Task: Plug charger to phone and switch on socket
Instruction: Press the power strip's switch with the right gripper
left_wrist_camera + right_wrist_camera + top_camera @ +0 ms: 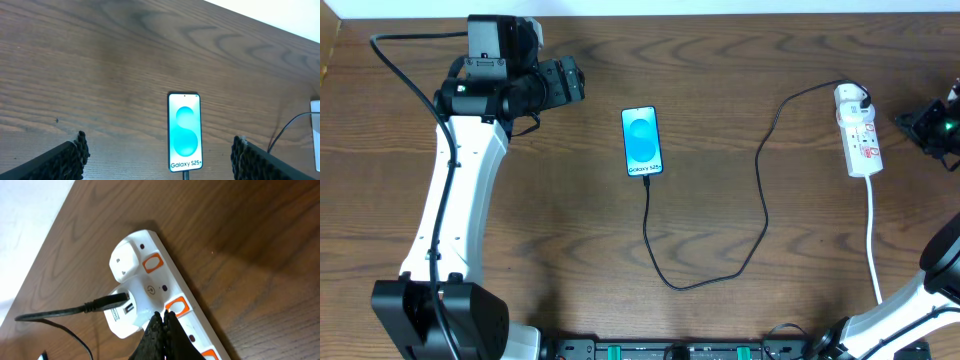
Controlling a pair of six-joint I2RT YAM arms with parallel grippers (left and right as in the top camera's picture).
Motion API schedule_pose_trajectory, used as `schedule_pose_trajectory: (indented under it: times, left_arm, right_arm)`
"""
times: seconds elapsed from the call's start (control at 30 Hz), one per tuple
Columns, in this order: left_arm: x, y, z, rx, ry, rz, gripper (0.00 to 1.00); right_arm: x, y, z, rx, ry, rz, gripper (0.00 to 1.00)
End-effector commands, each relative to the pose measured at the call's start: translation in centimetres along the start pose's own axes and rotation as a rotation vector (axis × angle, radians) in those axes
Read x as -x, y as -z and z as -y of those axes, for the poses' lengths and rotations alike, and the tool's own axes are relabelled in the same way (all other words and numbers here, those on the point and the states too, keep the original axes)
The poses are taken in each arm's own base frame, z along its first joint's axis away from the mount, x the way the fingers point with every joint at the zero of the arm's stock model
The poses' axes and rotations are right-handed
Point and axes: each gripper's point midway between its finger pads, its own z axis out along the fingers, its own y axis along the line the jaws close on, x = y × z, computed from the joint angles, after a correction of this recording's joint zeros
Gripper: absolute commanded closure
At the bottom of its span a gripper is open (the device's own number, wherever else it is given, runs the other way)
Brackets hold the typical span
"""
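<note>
Right tool [161, 325] closed, tips in the air just right of white, red-marked power strip [165, 287] near right edge of brown wooden tabletop [720, 60]. Thin black charger cable [763, 190] runs from strip to slim blue-screened phone [641, 141], centre. Left tool [568, 82] wide open, left of phone, bare wood between.

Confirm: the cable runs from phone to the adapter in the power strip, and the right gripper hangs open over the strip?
Not open: the right gripper is shut, per the right wrist view. The cable does link phone and adapter in the power strip.
</note>
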Motion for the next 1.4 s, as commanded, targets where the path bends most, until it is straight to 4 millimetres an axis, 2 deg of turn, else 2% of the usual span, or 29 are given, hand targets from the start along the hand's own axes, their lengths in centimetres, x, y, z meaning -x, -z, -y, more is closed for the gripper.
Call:
schedule_pose_trajectory:
  times: [0.0, 0.4, 0.67, 0.83, 1.07, 1.37]
  left_arm:
    - [0.1, 0.1, -0.2, 0.01, -0.009, 0.005, 0.08]
    - [0.1, 0.1, -0.2, 0.01, -0.01, 0.004, 0.08]
    - [0.1, 0.1, -0.2, 0.01, -0.009, 0.004, 0.08]
    - [0.1, 0.1, -0.2, 0.01, -0.009, 0.005, 0.08]
    - [0.1, 0.1, -0.2, 0.01, -0.009, 0.005, 0.08]
    - [0.1, 0.1, -0.2, 0.01, -0.009, 0.005, 0.08]
  right_arm:
    - [-1.3, -1.6, 0.3, 0.015, -0.024, -0.045, 0.99]
    - [-1.6, -3.0, 1.2, 0.012, -0.036, -0.055, 0.99]
    - [-2.9, -5.1, 2.3, 0.006, -0.094, -0.091, 0.99]
    - [-3.0, -6.0, 1.6, 0.018, -0.067, -0.09, 0.99]
    - [-2.6, -6.2, 1.2, 0.026, -0.063, -0.076, 0.99]
    - [-3.9, -6.8, 0.2, 0.029, -0.055, -0.115, 0.99]
